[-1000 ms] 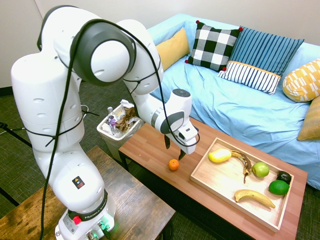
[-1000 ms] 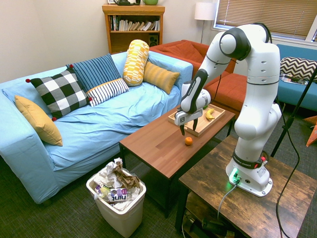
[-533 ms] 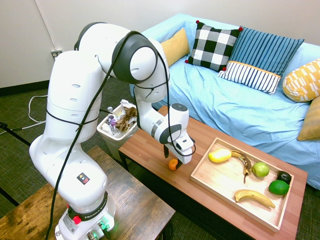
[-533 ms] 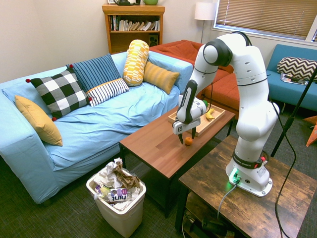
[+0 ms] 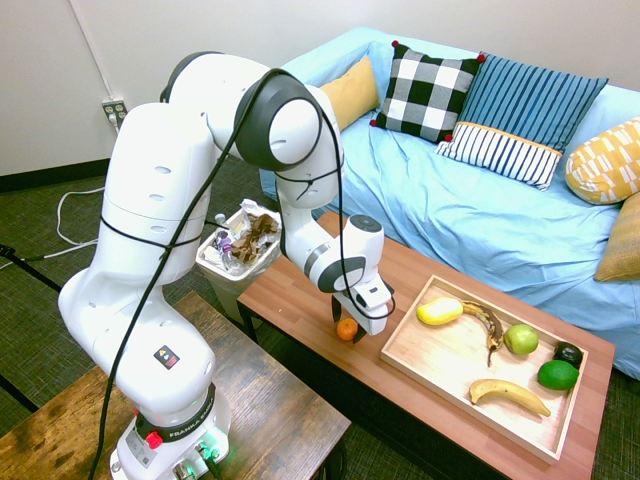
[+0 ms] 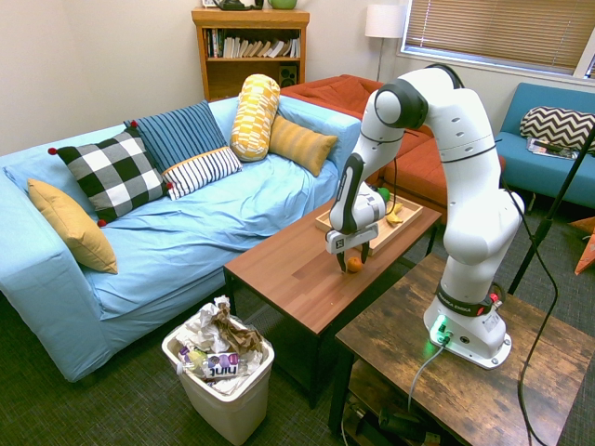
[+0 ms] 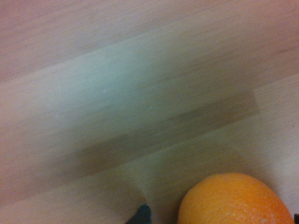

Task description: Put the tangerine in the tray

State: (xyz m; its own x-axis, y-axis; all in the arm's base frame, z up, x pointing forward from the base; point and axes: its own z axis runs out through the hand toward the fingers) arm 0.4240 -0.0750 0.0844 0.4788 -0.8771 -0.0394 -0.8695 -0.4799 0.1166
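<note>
The tangerine is a small bright-orange fruit resting on the brown coffee table, a short way from the near end of the tray. My gripper has come down over it and is open, with one dark finger on each side of the fruit. The wrist view shows the tangerine very close, against the blurred table wood. The tray is shallow light wood and takes up the table's other end.
In the tray lie a yellow lemon-like fruit, two bananas, a green apple, a lime and a dark fruit. A full white waste bin stands off the table's end. The blue sofa runs behind.
The arm has lowered and shifted toward the tangerine. One second ago the gripper hung above and beside it; now its fingers straddle the fruit at table level.
</note>
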